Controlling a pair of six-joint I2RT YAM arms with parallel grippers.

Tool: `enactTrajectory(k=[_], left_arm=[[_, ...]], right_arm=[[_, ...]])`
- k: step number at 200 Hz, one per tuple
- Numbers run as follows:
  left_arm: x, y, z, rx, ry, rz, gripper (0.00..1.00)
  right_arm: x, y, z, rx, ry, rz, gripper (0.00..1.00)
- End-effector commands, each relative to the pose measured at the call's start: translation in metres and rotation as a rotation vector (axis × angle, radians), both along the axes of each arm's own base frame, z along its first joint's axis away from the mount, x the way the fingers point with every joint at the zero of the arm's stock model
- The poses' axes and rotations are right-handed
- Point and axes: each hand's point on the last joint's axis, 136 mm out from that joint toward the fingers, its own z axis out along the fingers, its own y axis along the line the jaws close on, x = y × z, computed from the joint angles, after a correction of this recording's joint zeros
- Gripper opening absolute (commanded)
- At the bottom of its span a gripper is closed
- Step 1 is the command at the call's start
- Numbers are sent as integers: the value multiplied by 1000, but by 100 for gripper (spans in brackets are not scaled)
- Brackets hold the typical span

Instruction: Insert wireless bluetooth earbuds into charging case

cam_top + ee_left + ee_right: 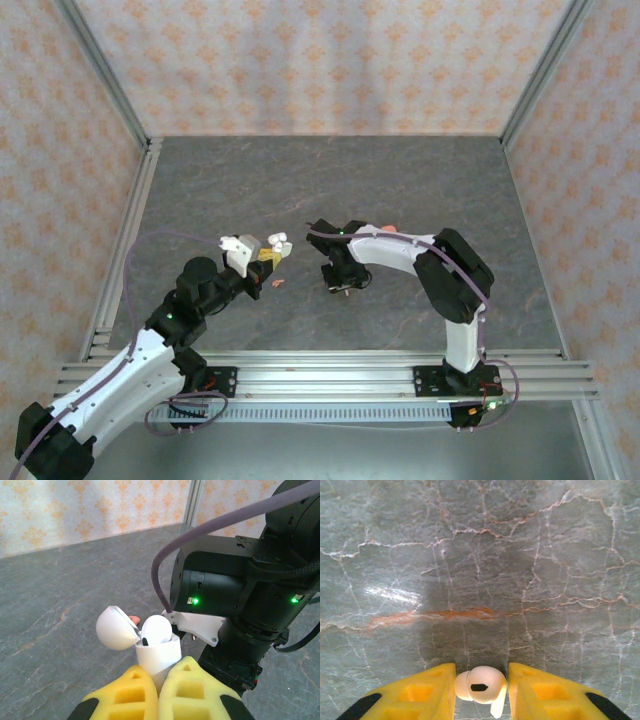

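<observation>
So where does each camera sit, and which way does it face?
Top external: above and behind the bases, looking down on the table; both arms show.
Left wrist: looks forward past the left tool, shut on the open white case, right arm beyond.
Right wrist: looks straight down at the table past the right tool, white earbud between its fingers.
Shared: top and left wrist both show case and right arm.

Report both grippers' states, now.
Left gripper: closed, holding the open white case.
Right gripper: part open around a white earbud.
</observation>
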Motion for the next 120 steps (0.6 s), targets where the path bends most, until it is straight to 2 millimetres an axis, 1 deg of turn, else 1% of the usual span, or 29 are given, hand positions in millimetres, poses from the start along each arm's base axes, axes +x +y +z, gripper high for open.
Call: enactTrajectory(k=[1,25,52,120], left_arm=[[-2,-3,25,-35,-65,-23,0],[-4,-4,26,-35,-69,-32,0],[-4,-5,29,-31,-76,-38,0],[0,-9,37,-41,-94,-48,0]], right_arm=[[-5,-4,3,-22,20,-11,29],[-2,-2,10,-16,11,-32,26],[4,-2,22,-12,-25,-64,26],[24,6,71,79,-170,-116,24]])
